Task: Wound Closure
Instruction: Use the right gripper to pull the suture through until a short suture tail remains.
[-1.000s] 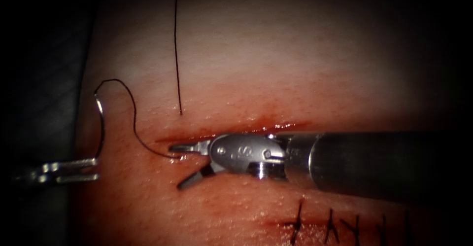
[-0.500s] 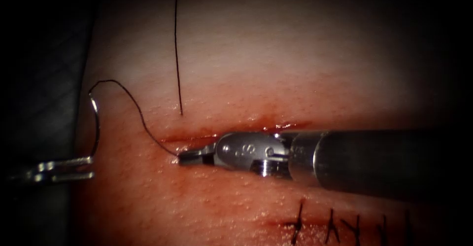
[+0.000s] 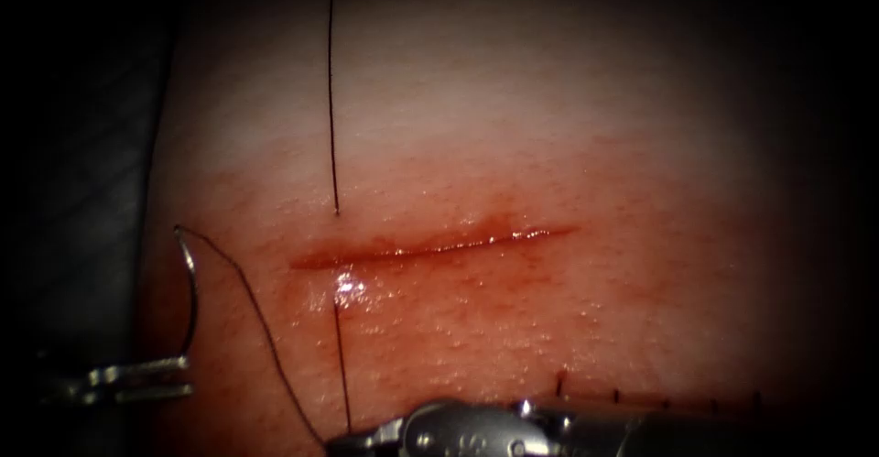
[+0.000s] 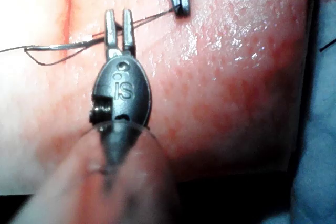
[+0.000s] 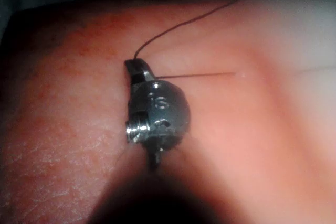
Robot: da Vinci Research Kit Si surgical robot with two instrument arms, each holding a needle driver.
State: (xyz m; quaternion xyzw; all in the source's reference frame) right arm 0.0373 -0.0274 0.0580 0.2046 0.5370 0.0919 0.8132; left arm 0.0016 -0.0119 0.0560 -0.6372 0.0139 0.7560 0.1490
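The cut runs across the tissue, wet with red fluid. My left tool is left of the cut's left end, jaws shut on the lower end of the curved needle. The needle stands free above the tissue. Thread runs from the needle's top down to my right tool, which is shut on it. A second strand rises from that tool to the tissue just below the cut. The left tool grips the needle, with the right tool's jaws close by. Thread leaves the right tool for the tissue.
A long thread comes from the top edge and enters the tissue just above the cut's left end. A second, stitched cut lies at the front right beside the right tool's shaft. The tissue's left edge borders dark cloth.
The right tool's jaws shut on the thread beside the cut's left end, then drew it down toward the front, pulling thread through. The left tool and needle moved down.
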